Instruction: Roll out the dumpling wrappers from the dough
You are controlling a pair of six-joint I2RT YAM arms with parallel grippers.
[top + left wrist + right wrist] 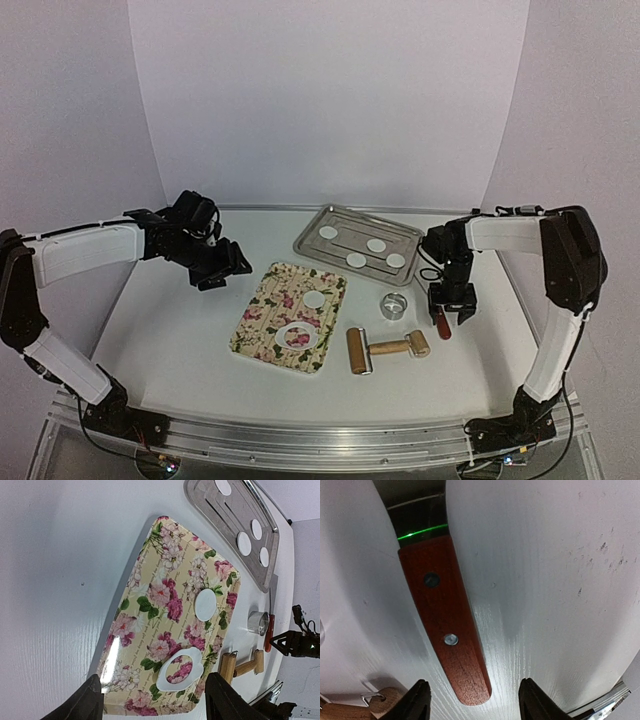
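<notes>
Several dumpling wrappers (356, 259) lie on the metal tray (312, 243) at the back. One more wrapper (314, 298) (205, 604) rests on the floral board (262, 325). Beside it lies the leftover dough (297, 336) (182, 668), a ring with a round hole cut out. My left gripper (215, 270) (155, 705) hovers open, left of the board, holding nothing. My right gripper (452, 305) (475, 705) is open just above a red wooden tool handle (447, 625) that lies flat on the table; the fingers do not touch it.
A metal ring cutter (393, 305) (257, 623) stands between the board and the right gripper. A wooden rolling pin (385, 349) (242, 666) lies in front of it, close to the red handle (441, 322). White walls close in the back and sides.
</notes>
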